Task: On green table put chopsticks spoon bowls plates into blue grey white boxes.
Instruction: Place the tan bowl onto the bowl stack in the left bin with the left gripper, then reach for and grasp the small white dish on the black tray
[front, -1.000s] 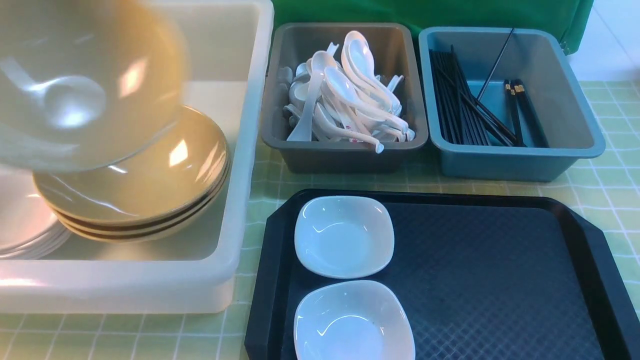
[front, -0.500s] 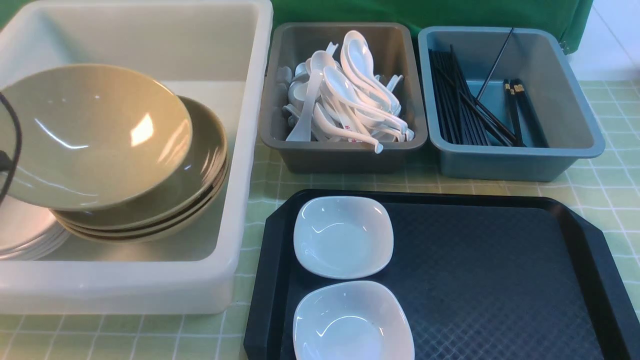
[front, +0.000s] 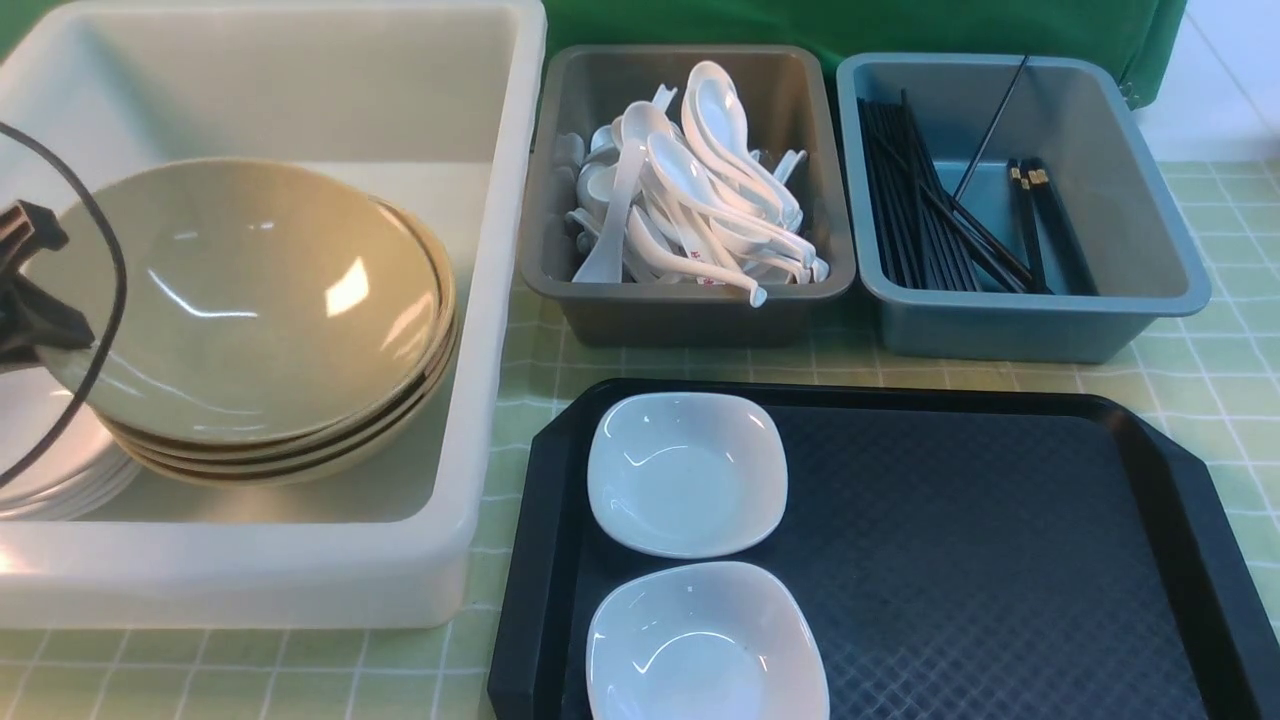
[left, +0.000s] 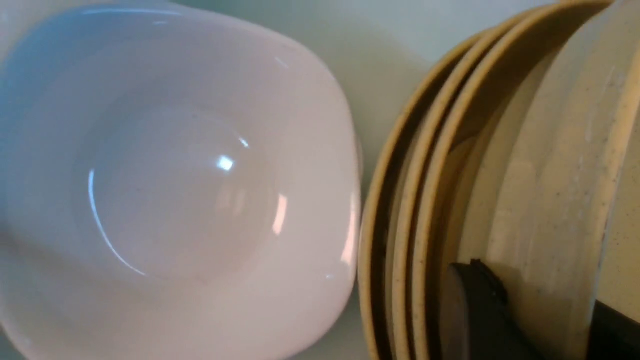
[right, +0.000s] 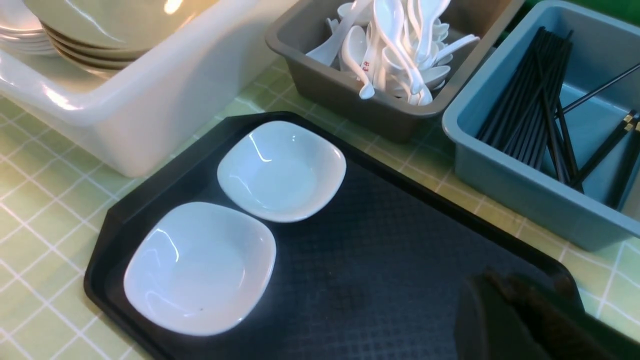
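Note:
My left gripper (front: 28, 285) is shut on the rim of a tan bowl (front: 250, 300), which rests on the stack of tan bowls (front: 300, 455) inside the white box (front: 485, 300). In the left wrist view the bowl's rim (left: 550, 175) passes between my two dark fingers (left: 472, 305). Two white square plates (front: 686, 472) (front: 706, 645) lie on the black tray (front: 1000, 560). My right gripper (right: 505, 300) hangs shut and empty over the tray's near right corner. White spoons (front: 700, 180) fill the grey box (front: 700, 315). Black chopsticks (front: 920, 220) lie in the blue box (front: 1040, 325).
White plates (front: 50, 480) are stacked in the white box next to the tan bowls, and one shows large in the left wrist view (left: 175, 190). A black cable (front: 105, 330) loops over the bowl's left side. The green checked tablecloth (front: 1220, 400) runs round the tray.
The tan bowl has come down from high at the upper left onto the stack in the white box. My left gripper and its cable have come into the front view.

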